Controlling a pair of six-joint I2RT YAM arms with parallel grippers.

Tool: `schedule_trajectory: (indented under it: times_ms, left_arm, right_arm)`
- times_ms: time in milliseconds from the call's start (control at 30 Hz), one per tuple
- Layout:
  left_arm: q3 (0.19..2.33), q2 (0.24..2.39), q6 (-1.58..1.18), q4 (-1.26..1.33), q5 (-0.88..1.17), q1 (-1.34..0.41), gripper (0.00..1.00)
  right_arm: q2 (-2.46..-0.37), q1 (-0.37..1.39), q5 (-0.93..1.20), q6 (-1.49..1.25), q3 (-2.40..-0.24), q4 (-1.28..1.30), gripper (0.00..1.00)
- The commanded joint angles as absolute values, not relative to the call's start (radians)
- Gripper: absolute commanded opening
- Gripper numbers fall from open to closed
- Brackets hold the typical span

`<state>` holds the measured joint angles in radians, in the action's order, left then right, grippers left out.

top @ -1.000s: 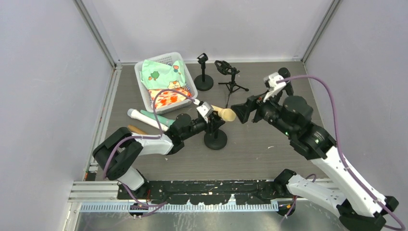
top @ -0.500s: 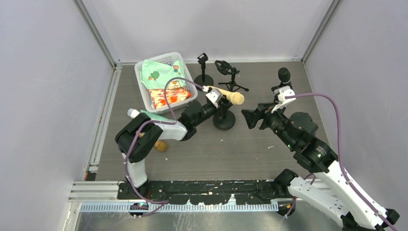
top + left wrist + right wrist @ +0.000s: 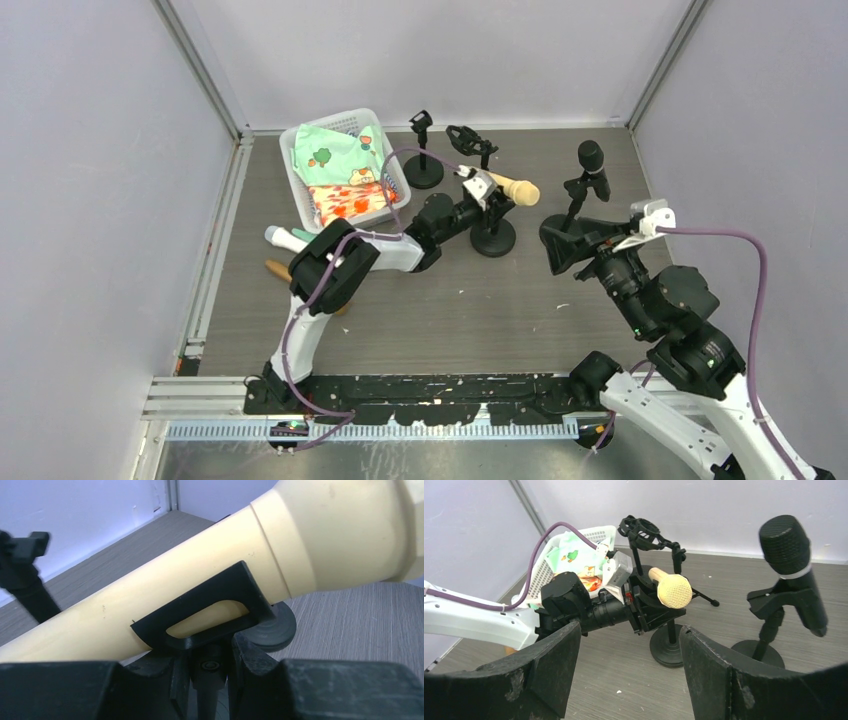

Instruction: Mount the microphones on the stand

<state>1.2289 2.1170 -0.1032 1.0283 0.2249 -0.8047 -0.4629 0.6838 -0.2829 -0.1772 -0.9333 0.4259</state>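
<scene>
I take the basket (image 3: 293,180) on the table (image 3: 450,310) as datum. The right tool (image 3: 560,245) is released and empty, well to the right of the basket, facing the stand (image 3: 493,240). The left tool (image 3: 478,195) is clenched on the stand just under its clip (image 3: 200,615). The stand is right of the basket, and its base appears to rest on the table. The cream mic (image 3: 510,188) lies in the clip directly above the left tool, long axis pointing away from the basket, head outermost. I judge it seated. The left arm is nearer. A white mic (image 3: 285,238) lies just in front of the basket.
</scene>
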Motion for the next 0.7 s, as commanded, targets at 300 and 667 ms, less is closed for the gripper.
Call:
schedule_trajectory:
  times_ms: [300, 667]
  left_arm:
    - [1.581, 2.316, -0.062, 1.004, 0.222, -0.865, 0.00]
    - [1.767, 2.440, -0.010, 0.899, 0.198, -0.882, 0.09]
  right_arm:
    - [-0.352, 0.681, -0.451, -0.128, -1.047, 0.509, 0.77]
    - [-0.332, 0.682, -0.460, -0.133, -1.076, 0.561, 0.77]
